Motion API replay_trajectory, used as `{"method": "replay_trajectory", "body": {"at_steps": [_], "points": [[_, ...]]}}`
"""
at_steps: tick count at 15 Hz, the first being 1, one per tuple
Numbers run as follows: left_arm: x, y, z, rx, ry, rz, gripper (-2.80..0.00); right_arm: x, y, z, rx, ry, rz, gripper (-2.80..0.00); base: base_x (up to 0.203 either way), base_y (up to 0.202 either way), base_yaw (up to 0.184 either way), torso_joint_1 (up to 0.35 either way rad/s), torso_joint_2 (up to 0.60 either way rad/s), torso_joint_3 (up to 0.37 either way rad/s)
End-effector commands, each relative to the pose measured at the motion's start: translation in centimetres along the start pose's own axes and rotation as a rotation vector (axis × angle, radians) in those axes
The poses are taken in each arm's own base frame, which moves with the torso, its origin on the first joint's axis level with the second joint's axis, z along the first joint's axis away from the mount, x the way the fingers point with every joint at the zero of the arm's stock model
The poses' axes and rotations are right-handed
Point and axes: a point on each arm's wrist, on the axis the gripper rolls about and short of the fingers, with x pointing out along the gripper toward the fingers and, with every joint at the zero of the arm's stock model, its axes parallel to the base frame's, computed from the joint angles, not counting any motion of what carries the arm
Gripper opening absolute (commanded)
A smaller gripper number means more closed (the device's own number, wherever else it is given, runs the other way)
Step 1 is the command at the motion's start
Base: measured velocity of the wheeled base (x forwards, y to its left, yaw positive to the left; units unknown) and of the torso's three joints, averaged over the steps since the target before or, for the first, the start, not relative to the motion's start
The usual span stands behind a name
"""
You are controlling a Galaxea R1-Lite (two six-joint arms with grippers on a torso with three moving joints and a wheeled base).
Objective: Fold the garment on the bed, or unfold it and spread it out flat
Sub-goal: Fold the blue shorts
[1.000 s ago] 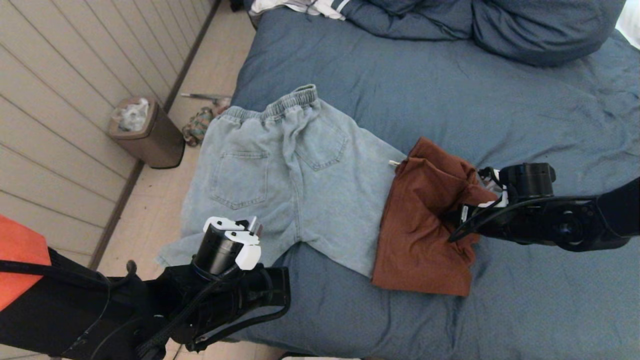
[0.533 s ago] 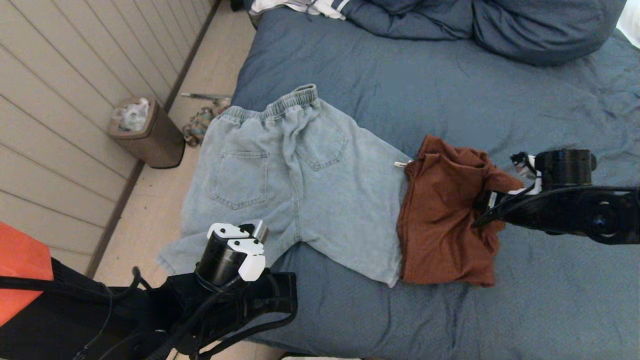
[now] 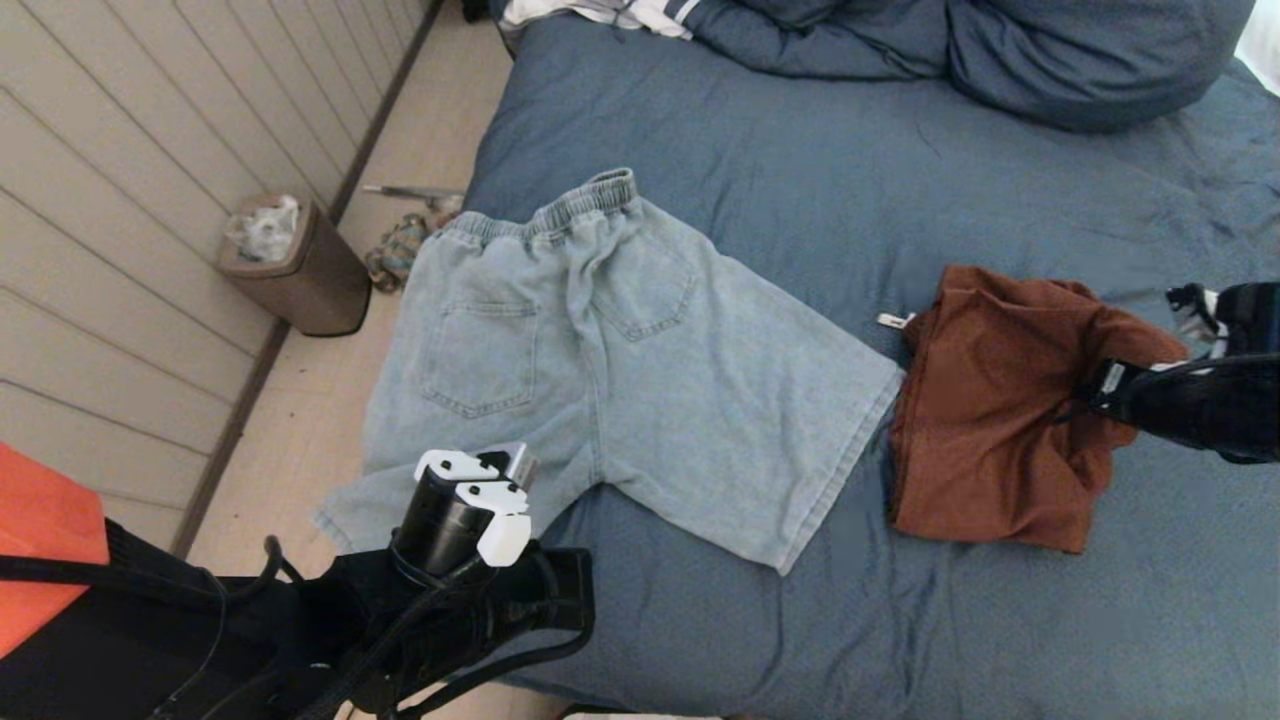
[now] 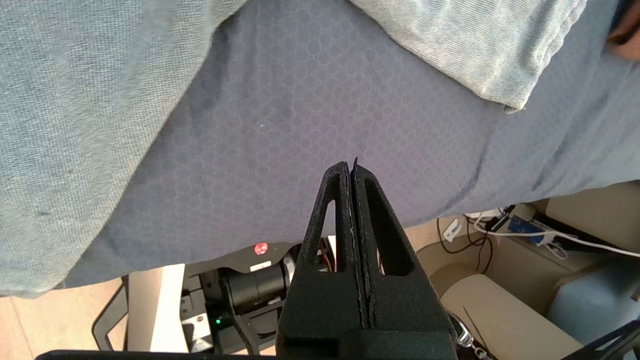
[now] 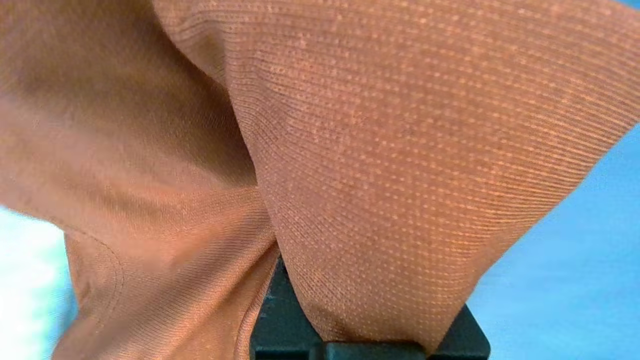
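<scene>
Bed (image 3: 1000,180) with its blue cover carries two garments: one pair of light denim shorts (image 3: 610,370) lying flat, and just beside it, apart, one crumpled rust-brown garment (image 3: 990,420). The right gripper (image 3: 1095,385) is clamped on the brown cloth at its right edge. The left gripper (image 4: 352,167), closed and empty, hovers at the near bed edge beside the shorts.
</scene>
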Motion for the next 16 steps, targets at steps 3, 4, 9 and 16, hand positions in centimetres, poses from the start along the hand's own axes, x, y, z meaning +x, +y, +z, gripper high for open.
{"method": "replay_trajectory", "body": {"at_steps": [3, 4, 9, 16], "points": [[0.1, 0.0, 0.0, -0.004, 0.0, -0.003, -2.8, -1.1, -10.4, -0.5, 0.007, 0.023, -0.168, -2.8, 0.0, 0.0, 0.0, 0.0, 0.0, 0.0], [0.2, 0.0, -0.1, -0.004, 0.003, -0.001, -2.8, -1.2, -12.1, -0.7, -0.008, 0.031, -0.198, -2.8, 0.0, 0.0, 0.0, 0.0, 0.0, 0.0], [0.4, 0.1, -0.3, -0.003, 0.01, 0.005, -2.8, -2.1, -15.7, -1.4, -0.037, 0.044, -0.18, 0.0, 0.0, 0.0, 0.0, 0.0, 0.0, 0.0], [0.3, 0.1, -0.5, 0.0, 0.019, 0.002, -2.8, -5.4, -13.7, -1.1, -0.051, 0.0, 0.002, 0.0, 0.0, 0.0, 0.0, 0.0, 0.0, 0.0]]}}
